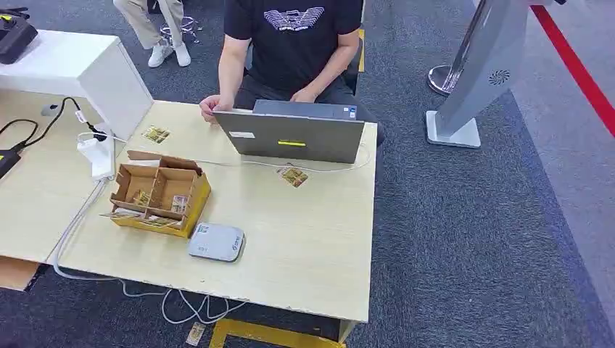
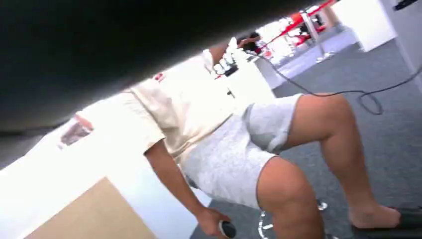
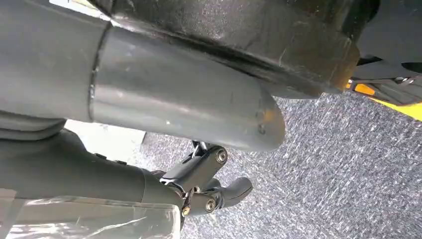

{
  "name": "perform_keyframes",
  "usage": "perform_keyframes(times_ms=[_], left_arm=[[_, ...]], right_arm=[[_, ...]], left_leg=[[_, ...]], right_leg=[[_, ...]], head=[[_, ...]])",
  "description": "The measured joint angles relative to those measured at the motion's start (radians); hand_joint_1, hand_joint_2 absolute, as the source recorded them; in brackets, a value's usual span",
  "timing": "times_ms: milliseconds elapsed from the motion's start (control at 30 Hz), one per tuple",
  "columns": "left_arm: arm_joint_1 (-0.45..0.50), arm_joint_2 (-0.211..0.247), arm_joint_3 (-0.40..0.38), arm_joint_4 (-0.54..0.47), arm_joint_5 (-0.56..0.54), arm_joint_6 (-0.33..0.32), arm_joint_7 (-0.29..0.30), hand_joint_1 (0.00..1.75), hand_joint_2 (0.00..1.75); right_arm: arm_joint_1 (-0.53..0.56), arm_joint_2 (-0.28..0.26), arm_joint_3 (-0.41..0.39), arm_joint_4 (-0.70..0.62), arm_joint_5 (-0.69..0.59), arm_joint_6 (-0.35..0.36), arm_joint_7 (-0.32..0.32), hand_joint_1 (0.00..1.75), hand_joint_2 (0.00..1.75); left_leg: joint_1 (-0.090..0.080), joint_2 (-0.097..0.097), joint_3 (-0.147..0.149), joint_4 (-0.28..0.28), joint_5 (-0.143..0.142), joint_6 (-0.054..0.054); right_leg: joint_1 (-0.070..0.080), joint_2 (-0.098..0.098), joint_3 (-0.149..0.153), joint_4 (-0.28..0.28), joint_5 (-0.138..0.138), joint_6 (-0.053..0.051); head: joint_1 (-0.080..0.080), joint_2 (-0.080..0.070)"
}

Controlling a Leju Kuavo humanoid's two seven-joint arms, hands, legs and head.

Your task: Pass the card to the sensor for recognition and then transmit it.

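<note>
Grey carpet all round, with a pale wooden table (image 1: 304,246) in the middle of it. On the near left of the table, an open cardboard box (image 1: 158,197) split into compartments, with cards (image 1: 179,204) lying flat or leaning inside. Just right of the box and nearer, touching or almost touching its corner, a flat grey-white sensor (image 1: 216,242). Two loose cards out on the tabletop as well: one (image 1: 293,176) near the front of the laptop (image 1: 290,138), another (image 1: 156,134) far left. Behind the laptop, a seated person (image 1: 294,43) with hands at its far side.

Right hand (image 3: 199,164) hanging low over the carpet, well away from the table, thick thumb and dark fingers (image 3: 234,190) apart with nothing between them. Left hand (image 2: 124,45) no more than a dark blur in the left wrist view, so cannot tell how its fingers lie.

Probably light, thin, stiff and slick, those cards, and hard to lift from a flat surface. Better to pinch one by an upstanding edge in the box, faces between thumb and finger, gently enough not to bend it, leaving most of the card free to lay over the sensor
</note>
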Motion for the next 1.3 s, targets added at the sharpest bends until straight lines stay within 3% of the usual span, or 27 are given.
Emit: perform_keyframes(times_ms=[67, 133, 333, 367, 467, 600, 767, 900, 1067, 1300], left_arm=[[0.019, -0.005, 0.027, -0.063, 0.019, -0.078, 0.003, 0.0, 0.0], [0.04, 0.005, 0.046, -0.109, 0.048, -0.113, 0.024, 0.0, 0.0], [0.053, 0.073, 0.071, -0.122, 0.063, -0.117, 0.011, 0.0, 0.0], [0.053, 0.082, 0.073, -0.122, 0.062, -0.117, 0.007, 0.0, 1.75], [0.053, 0.099, 0.076, -0.121, 0.061, -0.108, -0.013, 0.0, 1.75], [0.053, 0.136, 0.079, -0.114, 0.071, -0.065, -0.082, 0.0, 1.75], [0.053, 0.164, 0.082, -0.11, 0.073, -0.055, -0.111, 0.0, 1.75], [0.049, 0.181, 0.082, -0.109, 0.118, -0.037, -0.233, 0.0, 1.75], [0.022, 0.216, 0.082, -0.122, 0.177, -0.112, -0.401, 0.0, 1.75], [0.02, 0.269, 0.059, -0.191, 0.244, -0.183, -0.423, 0.0, 1.75]], right_arm=[[0.002, 0.0, -0.001, 0.0, -0.01, 0.0, -0.01, 0.0, 0.0], [0.003, 0.0, -0.002, 0.0, -0.011, 0.0, -0.01, 0.0, 0.0], [0.002, 0.0, -0.001, 0.001, -0.015, 0.0, -0.007, 0.0, 0.0], [0.002, 0.0, -0.001, 0.001, -0.015, 0.0, -0.007, 0.0, 0.0], [0.002, 0.0, -0.001, 0.001, -0.015, 0.0, -0.008, 0.0, 0.0], [0.002, -0.001, -0.001, 0.0, -0.016, 0.0, -0.014, 0.0, 0.0], [0.002, -0.002, -0.001, 0.0, -0.016, 0.0, -0.021, 0.0, 0.0], [0.002, -0.003, -0.001, 0.0, -0.017, 0.0, -0.032, 0.0, 0.0], [0.002, -0.006, 0.002, 0.0, -0.016, 0.0, -0.041, 0.0, 0.0], [0.001, -0.006, 0.017, 0.0, -0.017, 0.006, -0.042, 0.0, 0.0]], left_leg=[[0.0, 0.001, 0.0, 0.0, 0.0, 0.0], [0.0, 0.0, 0.0, 0.0, 0.0, 0.0], [0.0, -0.002, 0.0, 0.0, 0.0, 0.0], [0.0, -0.002, 0.0, 0.0, 0.0, 0.0], [0.0, -0.002, 0.0, 0.0, 0.0, 0.0], [0.0, -0.002, 0.0, 0.0, 0.0, 0.0], [0.0, -0.002, 0.0, 0.0, 0.0, 0.0], [0.0, -0.002, 0.0, 0.0, 0.0, 0.0], [0.0, -0.002, 0.001, 0.0, 0.0, 0.0], [0.0, -0.002, 0.001, 0.0, 0.0, 0.0]], right_leg=[[0.0, 0.001, 0.0, 0.0, 0.0, 0.0], [-0.001, 0.001, -0.001, 0.0, 0.0, 0.0], [-0.001, -0.003, 0.001, -0.001, -0.001, 0.0], [-0.001, -0.003, 0.001, 0.0, -0.001, 0.0], [0.0, -0.003, 0.001, 0.0, -0.001, 0.0], [0.0, -0.003, 0.001, 0.0, -0.001, 0.0], [-0.001, -0.004, 0.001, -0.001, -0.001, 0.0], [-0.001, -0.004, 0.001, -0.001, -0.001, 0.0], [0.0, -0.004, 0.001, 0.0, -0.001, -0.001], [0.0, -0.003, 0.001, 0.0, -0.001, -0.001]], head=[[0.001, 0.0], [0.0, 0.0], [0.0, 0.0], [0.0, 0.0], [0.0, 0.0], [0.001, 0.0], [0.0, 0.0], [0.001, 0.0], [0.001, 0.0], [-0.001, 0.0]])
